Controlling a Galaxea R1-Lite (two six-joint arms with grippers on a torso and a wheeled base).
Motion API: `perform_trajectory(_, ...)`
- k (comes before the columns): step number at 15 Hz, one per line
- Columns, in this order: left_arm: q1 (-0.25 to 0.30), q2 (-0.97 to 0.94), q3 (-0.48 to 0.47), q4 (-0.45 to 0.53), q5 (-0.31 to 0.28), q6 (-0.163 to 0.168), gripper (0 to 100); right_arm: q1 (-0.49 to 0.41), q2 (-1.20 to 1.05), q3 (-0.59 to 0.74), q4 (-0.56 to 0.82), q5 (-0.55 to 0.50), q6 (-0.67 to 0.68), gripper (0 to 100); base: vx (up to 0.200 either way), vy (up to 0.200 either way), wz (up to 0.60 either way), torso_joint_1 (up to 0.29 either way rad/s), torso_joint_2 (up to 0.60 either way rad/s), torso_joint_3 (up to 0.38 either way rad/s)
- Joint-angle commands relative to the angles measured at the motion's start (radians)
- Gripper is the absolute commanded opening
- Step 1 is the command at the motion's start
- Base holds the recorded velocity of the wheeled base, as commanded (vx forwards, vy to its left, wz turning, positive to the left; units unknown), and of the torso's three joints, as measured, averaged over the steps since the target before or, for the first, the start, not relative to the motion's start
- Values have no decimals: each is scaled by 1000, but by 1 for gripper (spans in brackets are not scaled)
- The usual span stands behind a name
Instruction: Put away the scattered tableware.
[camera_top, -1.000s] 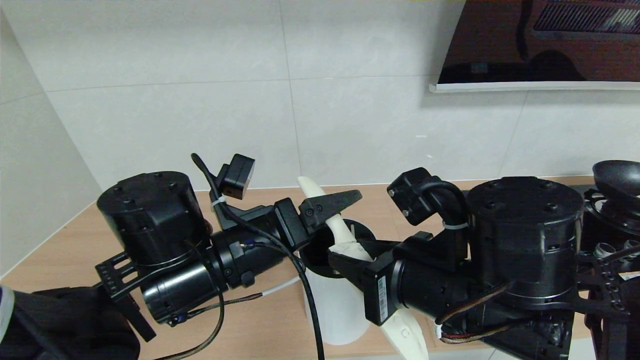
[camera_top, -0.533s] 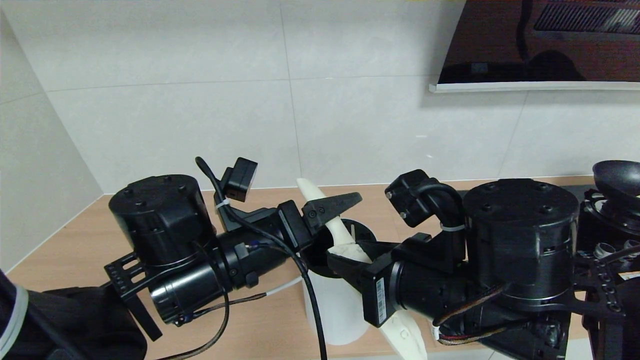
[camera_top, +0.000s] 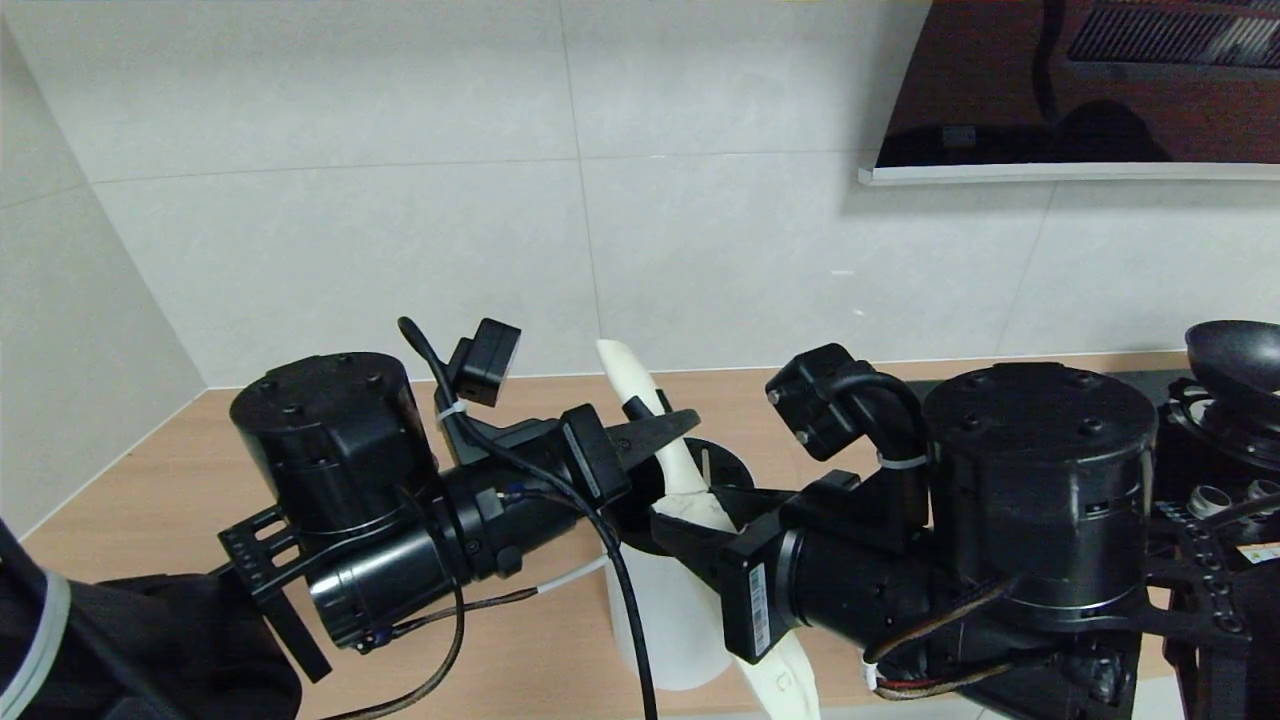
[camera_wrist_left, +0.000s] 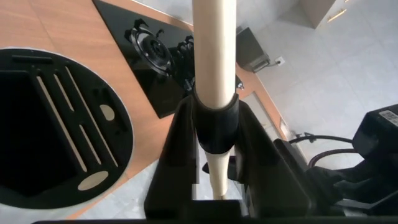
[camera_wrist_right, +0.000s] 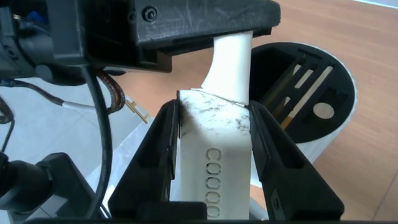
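A cream spatula (camera_top: 625, 375) hangs tilted over a white utensil holder (camera_top: 670, 620) whose black lid (camera_top: 725, 465) has slots. My left gripper (camera_top: 655, 440) is shut on its thin handle (camera_wrist_left: 214, 56), with a finger on each side in the left wrist view (camera_wrist_left: 216, 124). Lower down, my right gripper (camera_top: 700, 515) is shut on the spatula's wider part (camera_wrist_right: 214, 143), and its fingers (camera_wrist_right: 258, 124) flank it. The slotted lid (camera_wrist_right: 339, 93) lies just below and beside the two grippers. Behind the right arm, the spatula's blade is partly hidden.
The holder stands on a wooden counter (camera_top: 150, 500) against a tiled wall. A black gas hob (camera_top: 1230, 440) with a dark pan (camera_top: 1235, 350) sits at the right, under a dark range hood (camera_top: 1080, 90). The hob also appears beyond the holder (camera_wrist_left: 155, 56).
The left gripper's fingers have come down and shut on the spatula handle. The left arm has shifted slightly right. The right gripper still holds the spatula.
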Motion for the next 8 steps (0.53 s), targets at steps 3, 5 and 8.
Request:
perform_trajectory(3, 0, -1, -1, 0, 0, -1, 0, 0, -2, 1, -1, 0, 0, 0, 0, 0, 0, 0, 0, 0)
perform_trajectory(5, 0, -3, -1, 0, 0, 0, 0, 0, -2, 1, -1, -2, 0, 0, 0, 0, 0, 0, 0, 0)
perform_trajectory(8, 0, -4, 1, 0, 0, -1, 0, -1, 0, -1, -1, -2, 0, 100, 0, 0, 0, 0, 0, 0)
